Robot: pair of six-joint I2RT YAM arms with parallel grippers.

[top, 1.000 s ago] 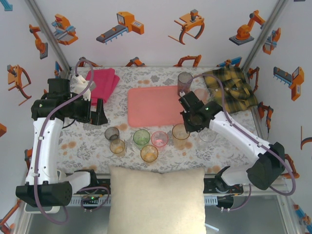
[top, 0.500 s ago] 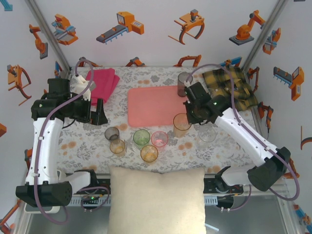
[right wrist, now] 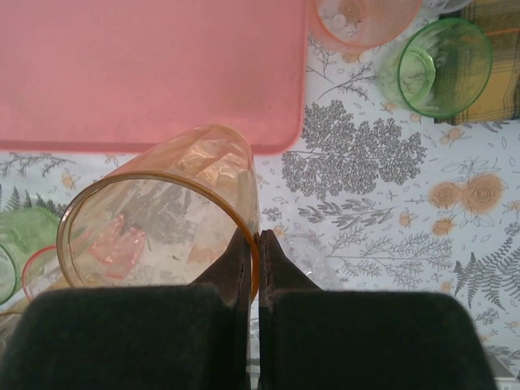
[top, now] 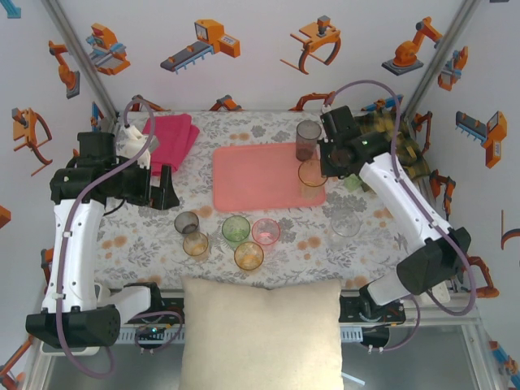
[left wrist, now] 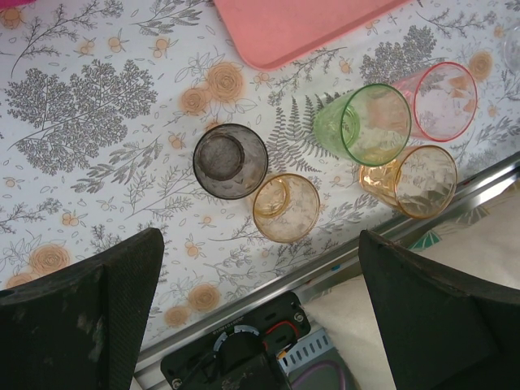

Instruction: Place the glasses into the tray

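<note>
My right end effector [right wrist: 250,242] is clamped together on an amber glass [right wrist: 162,207], with the wall of the rim caught between the two fingers (the slit between them is barely there). The glass hangs tilted, its mouth toward my wrist camera, over the right end of the salmon-pink tray [right wrist: 138,73]. I cannot tell whether its base touches the tray. Seen from above, a smoky grey glass [top: 308,138] stands upright at the tray's far right corner, just beside the one I hold. Off the tray's right edge, a green glass [right wrist: 443,65] sits against a yellow plaid cloth [right wrist: 497,57], with a peach-pink glass [right wrist: 361,16] near it.

My left end effector [top: 165,193] hovers over the tabletop [top: 122,236] left of the tray, its fingers [left wrist: 89,313] spread wide apart with nothing between them. A cluster of five glasses [top: 236,230] stands in front of the tray near the table's edge, and a clear glass [top: 345,223] stands apart to their right.

The tabletop wears a white cloth printed with grey ferns and orange blossoms. A folded magenta towel [top: 171,138] lies at its far left, and a cream cushion [top: 260,325] rests at the near edge. The white walls [top: 244,73] carry orange drawings of robot arms, and metal struts [top: 77,49] run along the corners.
</note>
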